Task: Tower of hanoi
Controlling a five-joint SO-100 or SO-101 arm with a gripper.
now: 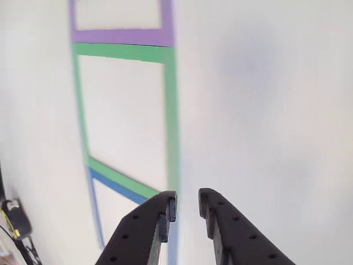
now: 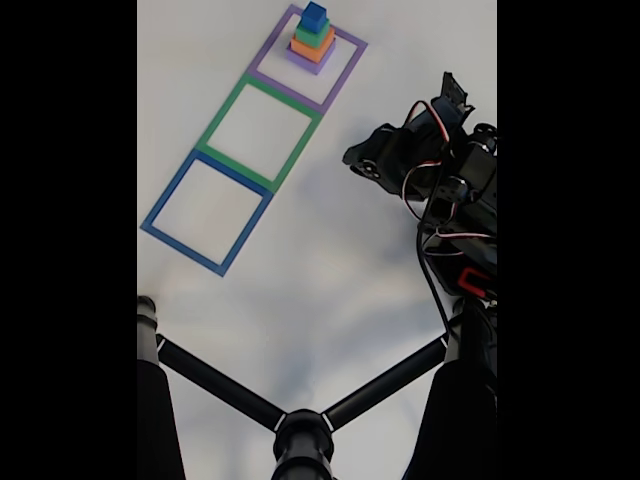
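Note:
A stack of blocks stands inside the purple tape square at the far end of the white table: purple at the bottom, then orange, green and blue on top. The green square and the blue square hold nothing. The arm stands at the right in the fixed view, its gripper well to the right of the squares and apart from the stack. In the other view the gripper hangs over the green square's right edge, its jaws a little apart with nothing between them.
Black stand legs spread across the table's near end in the fixed view. A small black and yellow object lies at the lower left edge of the other view. Bare white table stretches between the squares and the arm.

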